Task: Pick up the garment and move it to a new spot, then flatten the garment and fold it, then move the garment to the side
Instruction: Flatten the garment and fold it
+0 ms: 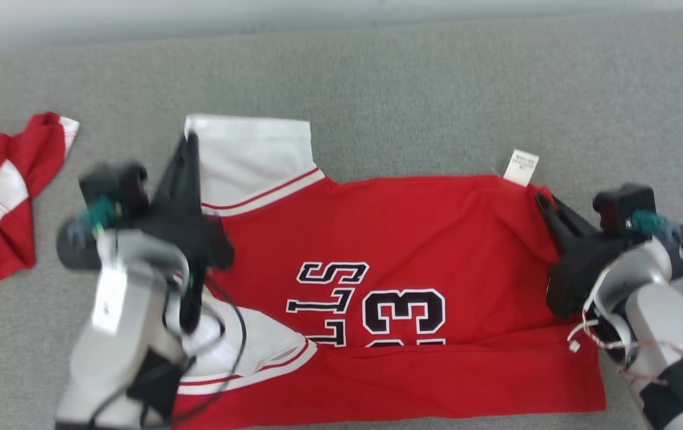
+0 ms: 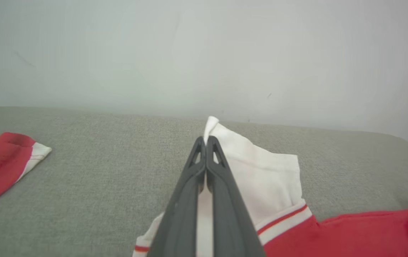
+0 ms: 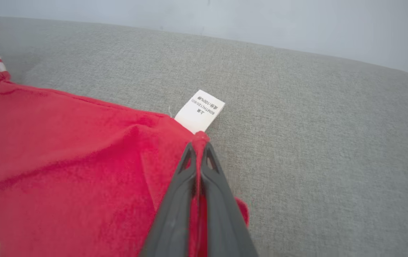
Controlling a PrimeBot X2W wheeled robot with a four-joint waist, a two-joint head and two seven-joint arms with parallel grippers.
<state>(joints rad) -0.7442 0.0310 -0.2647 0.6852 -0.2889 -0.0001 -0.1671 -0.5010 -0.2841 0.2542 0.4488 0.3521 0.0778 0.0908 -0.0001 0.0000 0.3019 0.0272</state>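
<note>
I see open grey surface [image 1: 437,89] beyond jersey [image 1: 413,239], up to wall [image 2: 204,53]: wide lane. Right of right claw [image 1: 541,200], bare cloth, free. Left of left claw [image 1: 189,142], clear strip, then 1 obstacle: crumpled red garment [image 1: 1,197] at far left. Jersey covers middle.

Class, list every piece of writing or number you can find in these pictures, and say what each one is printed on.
"LLS": black edged with white, on the red jersey, turned sideways; the rest of the word is hidden at the fold.
"3": large, on the same jersey; a second digit is cut off by the fold.
White tag at the jersey's edge: print too small to read.
</note>
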